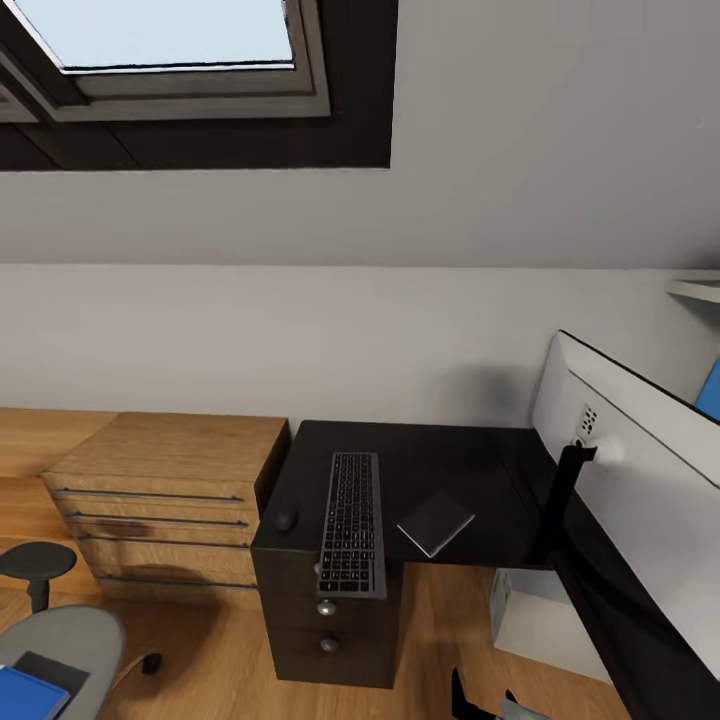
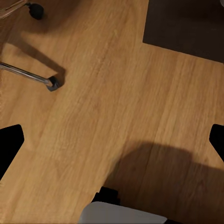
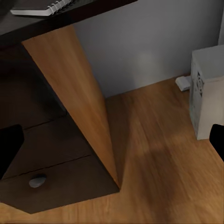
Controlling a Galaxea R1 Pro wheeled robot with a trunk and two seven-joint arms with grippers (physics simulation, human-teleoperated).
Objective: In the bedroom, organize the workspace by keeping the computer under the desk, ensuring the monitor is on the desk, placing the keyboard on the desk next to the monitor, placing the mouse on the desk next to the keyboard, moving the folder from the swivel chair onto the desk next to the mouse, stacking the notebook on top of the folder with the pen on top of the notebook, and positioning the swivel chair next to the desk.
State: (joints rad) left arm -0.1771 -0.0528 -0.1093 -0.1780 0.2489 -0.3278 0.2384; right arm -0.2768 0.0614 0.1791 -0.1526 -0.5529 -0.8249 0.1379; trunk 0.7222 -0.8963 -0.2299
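On the black desk [image 1: 480, 460] lie the keyboard [image 1: 350, 525], a dark mouse [image 1: 286, 520] to its left and a grey notebook [image 1: 436, 521] to its right. The white-backed monitor [image 1: 640, 490] stands at the desk's right on a black stand [image 1: 560, 495]. Below the desk sits the white computer [image 1: 545, 620] [image 3: 207, 93]. The grey swivel chair [image 1: 60, 650] at lower left carries the blue folder [image 1: 25, 695]. My left gripper [image 2: 112, 142] hangs open over bare wooden floor near a chair caster [image 2: 52, 83]. My right gripper [image 3: 112, 144] is open, facing the desk's drawer [image 3: 37, 181]; the notebook's spiral edge [image 3: 46, 7] pokes over the desktop.
A wooden chest of drawers [image 1: 160, 500] stands against the desk's left side. The desk's own drawers [image 1: 328, 640] face me under the keyboard. A sloped wall with a skylight [image 1: 170, 40] rises behind. Open wooden floor [image 1: 440, 620] lies between chair and desk.
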